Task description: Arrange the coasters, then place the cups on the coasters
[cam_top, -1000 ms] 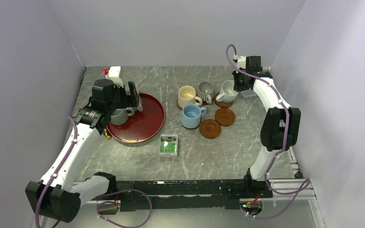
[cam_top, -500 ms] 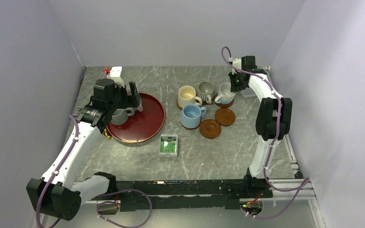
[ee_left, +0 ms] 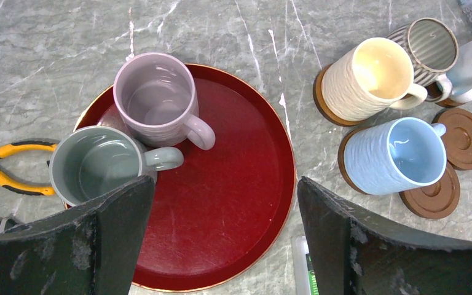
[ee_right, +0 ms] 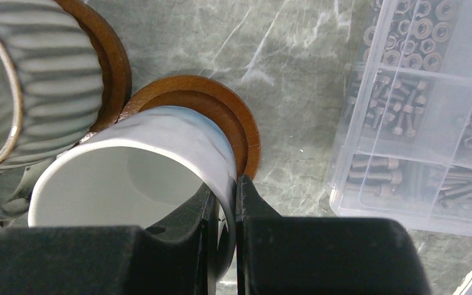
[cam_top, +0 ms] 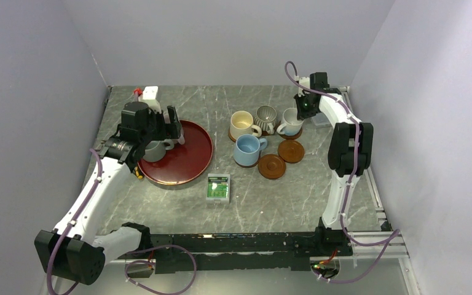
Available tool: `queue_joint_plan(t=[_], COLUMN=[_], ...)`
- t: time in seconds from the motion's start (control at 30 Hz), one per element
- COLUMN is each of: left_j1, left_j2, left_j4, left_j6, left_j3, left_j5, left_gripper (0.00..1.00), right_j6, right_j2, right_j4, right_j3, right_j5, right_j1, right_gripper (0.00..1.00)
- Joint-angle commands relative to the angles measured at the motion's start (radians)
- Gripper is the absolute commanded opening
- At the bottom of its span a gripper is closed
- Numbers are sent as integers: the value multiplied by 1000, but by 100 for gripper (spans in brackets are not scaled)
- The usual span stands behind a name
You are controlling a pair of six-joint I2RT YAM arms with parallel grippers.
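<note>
The right gripper (ee_right: 224,206) is clamped on the wall of the white ceramic mug (ee_right: 129,178), one finger inside and one outside, at the upper right of the overhead view. The mug is over a reddish-brown round coaster (ee_right: 227,107); I cannot tell whether it rests on it. The grey-and-white striped mug (ee_right: 31,80) crowds its left, and a clear plastic box of screws (ee_right: 418,110) lies to its right. At the left, the left gripper (ee_left: 221,203) hangs wide open above the large dark-red round tray (ee_left: 246,141), where the mauve-pink mug (ee_left: 153,98) and grey-green mug (ee_left: 95,163) stand close together. Yellow-handled pliers (ee_left: 12,169) lie beside the tray's left edge.
</note>
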Motion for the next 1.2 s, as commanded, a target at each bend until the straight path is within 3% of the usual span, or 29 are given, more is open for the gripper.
queue_joint_plan(t=[0.0,0.8,1.03,1.17], left_j1=[4,4,4,4], left_j2=[3,9,10,10], left_j4=[23,19,19,21], left_j6=[2,6,9,12], left_j3=[10,12,12,11], left_j5=[7,8,7,9], left_gripper=[92,91,91,90], right_j6=[5,13,11,6], right_j2=[-4,52,52,12], right_j4=[30,-4,-15,23], right_j3=[59,100,105,63], right_j5=[1,20,36,39], right_j1=[-4,-4,-4,-4], right_gripper=[0,0,35,48])
